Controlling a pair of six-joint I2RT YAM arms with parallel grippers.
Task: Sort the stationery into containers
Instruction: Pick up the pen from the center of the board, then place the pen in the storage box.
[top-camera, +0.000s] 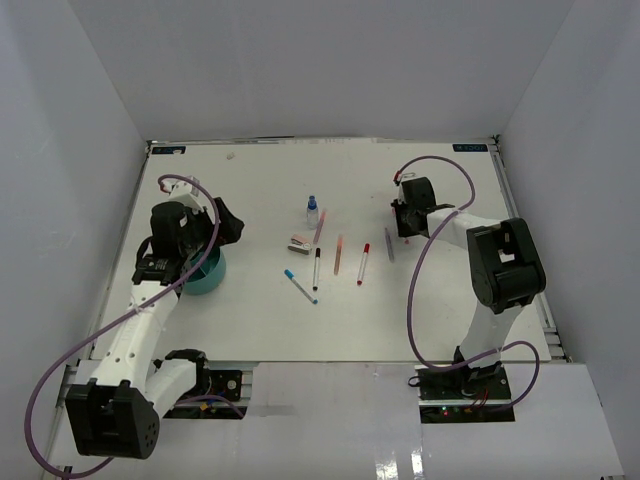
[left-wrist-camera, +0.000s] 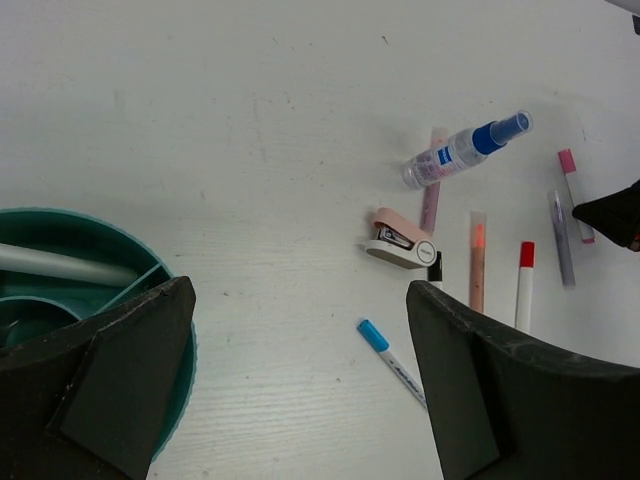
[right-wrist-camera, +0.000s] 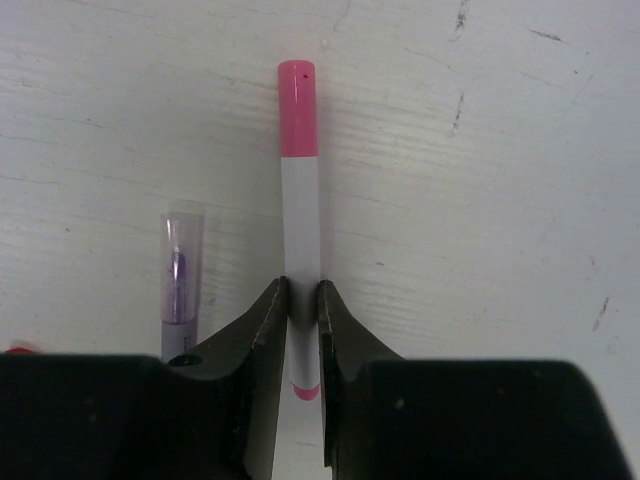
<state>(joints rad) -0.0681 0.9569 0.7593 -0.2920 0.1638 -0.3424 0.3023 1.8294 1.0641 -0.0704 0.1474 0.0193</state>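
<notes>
**Left of frame.** In the top view, the round teal plastic cup (top-camera: 208, 278) stands on the white table (top-camera: 250, 180), partly beneath the left tool (top-camera: 218, 232). The jaws of this tool stand wide apart and hold nothing. The left wrist view shows a pale rod (left-wrist-camera: 60, 265) lying across the cup's inner dividers.

**Centre of frame.** The loose stationery lies here, well apart from the cup:
- a small clear bottle with a blue cap (top-camera: 312, 211)
- a pink-and-white block (top-camera: 298, 243)
- a black-capped pen (top-camera: 317, 268)
- a blue-capped pen (top-camera: 300, 285)
- an orange stick (top-camera: 338, 255)
- a red-capped marker (top-camera: 363, 263)

**Right of frame.** The right tool (right-wrist-camera: 302, 300) is closed on the white marker with a pink cap (right-wrist-camera: 299, 170). It pinches the barrel near the tail end, and the cap points to the top of the wrist frame. The marker appears to rest on the table. A clear-barrelled grey pen (right-wrist-camera: 181, 270) lies parallel just beside it on the left, not touching it.

**Procedure for the step in hand.**
1. Raise the marker straight up before any sideways travel, so that the neighbouring grey pen is not dragged.
2. The grip sits off-centre, so the cap end may droop. Lift slowly and keep the pinch firm.
3. Carry the marker high over the centre items towards the cup.
4. Move the left tool clear of the cup mouth first.
5. The marker looks no longer than the cup is wide. Tip it cap-down into a compartment before release.
</notes>
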